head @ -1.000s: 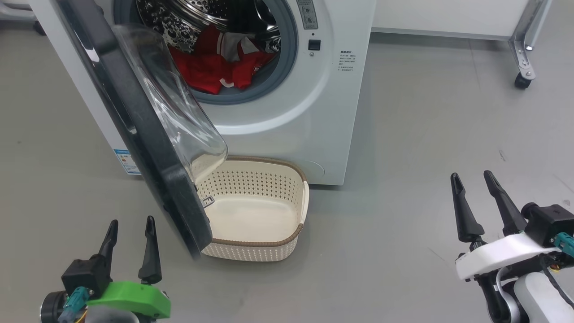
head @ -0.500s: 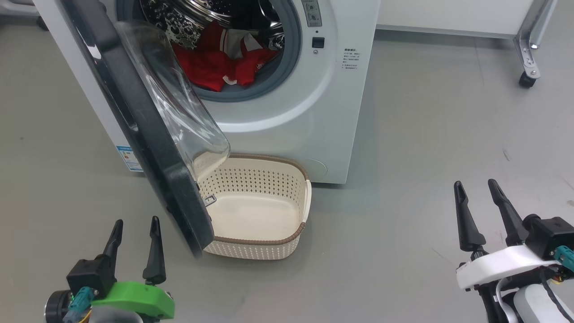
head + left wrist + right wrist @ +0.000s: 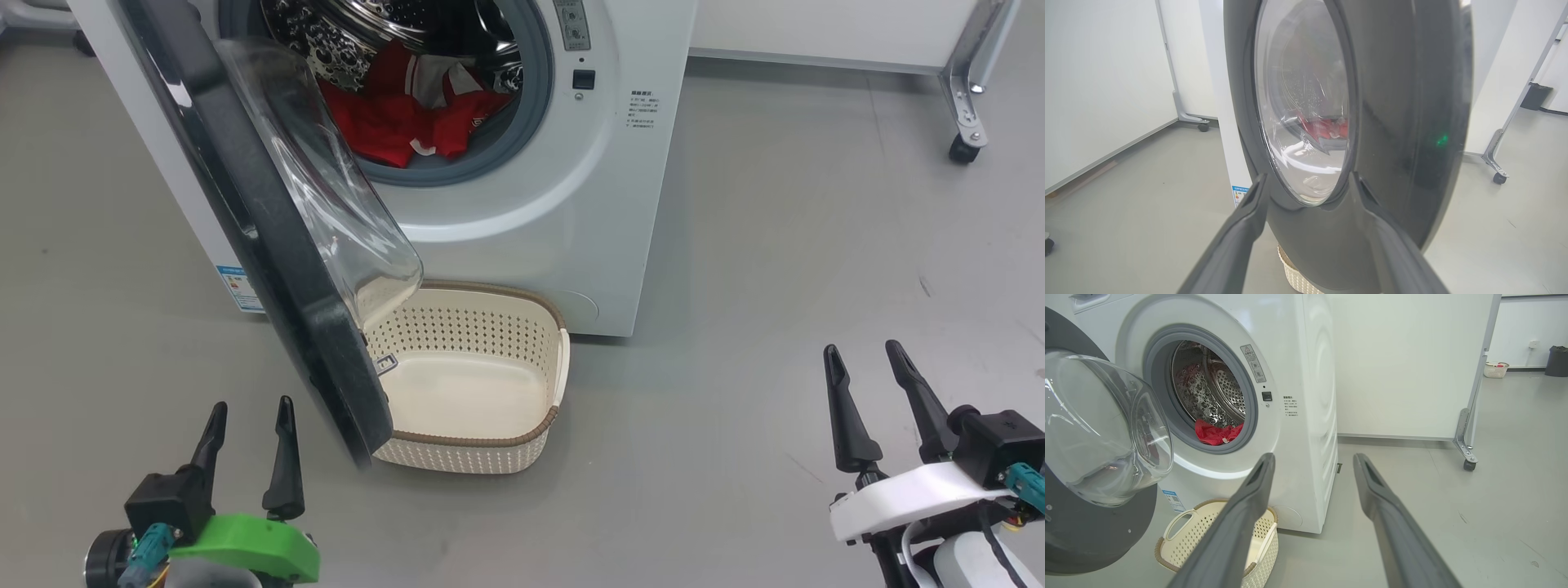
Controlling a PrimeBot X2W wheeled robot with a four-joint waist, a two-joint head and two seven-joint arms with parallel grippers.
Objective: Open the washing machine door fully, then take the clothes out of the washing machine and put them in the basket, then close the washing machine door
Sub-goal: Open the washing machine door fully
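Standing edge-on, door (image 3: 277, 269), bulge pointing right

Floor (image 3: 775, 245): smooth grey, matte, with a small dark scuff (image 3: 925, 286) at the right of the head view. Light is even and soft.

A white partition panel (image 3: 1404, 363) stands across the upper middle of the right wrist view, on a metal leg (image 3: 1464, 437) with a black castor (image 3: 1469, 465).

Upper right of that view, against a white wall:
- black bin (image 3: 1557, 361)
- small pale hamper (image 3: 1495, 370) holding something red
- wall socket (image 3: 1532, 344)

Left side of the left wrist view: second white panel (image 3: 1098, 81), with a second castor (image 3: 1203, 127) at its foot.
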